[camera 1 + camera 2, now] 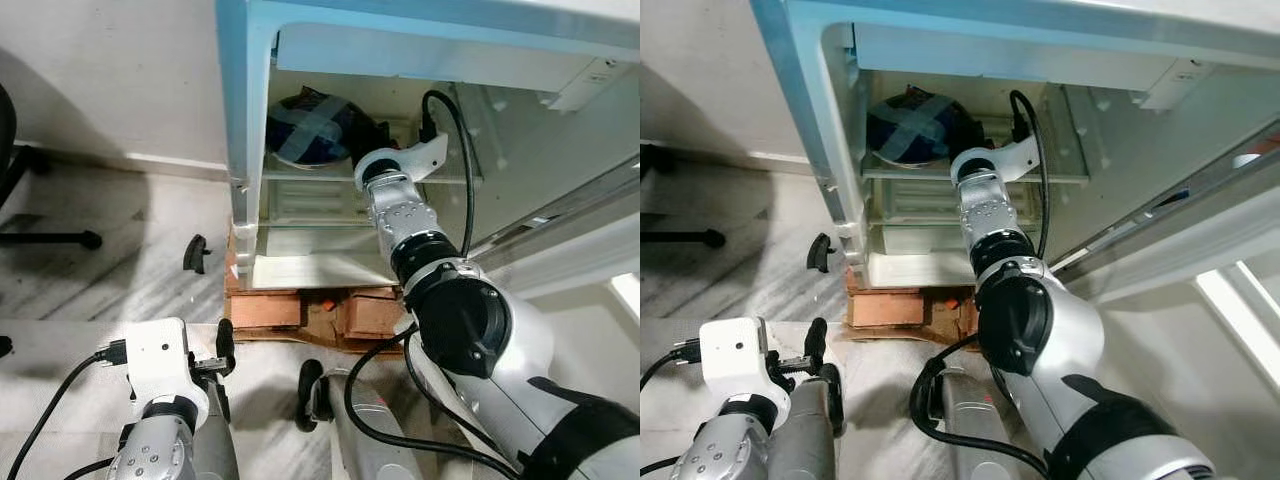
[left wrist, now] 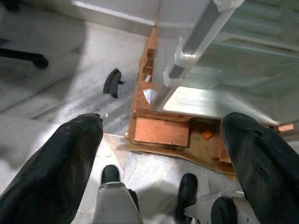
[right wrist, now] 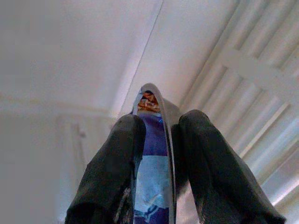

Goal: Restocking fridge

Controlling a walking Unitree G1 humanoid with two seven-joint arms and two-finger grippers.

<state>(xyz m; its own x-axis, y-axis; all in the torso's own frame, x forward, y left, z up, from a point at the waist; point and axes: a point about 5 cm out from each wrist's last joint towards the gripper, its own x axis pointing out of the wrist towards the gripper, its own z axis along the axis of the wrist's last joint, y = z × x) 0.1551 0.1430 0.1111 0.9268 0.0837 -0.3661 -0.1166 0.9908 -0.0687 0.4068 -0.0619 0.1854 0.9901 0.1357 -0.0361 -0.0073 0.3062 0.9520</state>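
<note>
A dark blue foil packet (image 1: 310, 128) with a pale cross on it lies on the upper glass shelf (image 1: 300, 174) inside the open fridge (image 1: 240, 120). My right arm reaches into the fridge, and my right gripper (image 3: 156, 122) is shut on the packet's edge (image 3: 152, 168), which stands thin between the two black fingers (image 3: 114, 158). My left gripper (image 2: 163, 120) hangs low outside the fridge, open, its fingers (image 2: 65, 154) wide apart with nothing between them, above the marble floor.
The fridge stands on bricks and cardboard (image 1: 290, 306). Its door (image 1: 1200, 170) is swung open on the right. A small black object (image 1: 195, 252) lies on the floor to the left, and a chair base (image 1: 50, 238) stands farther left.
</note>
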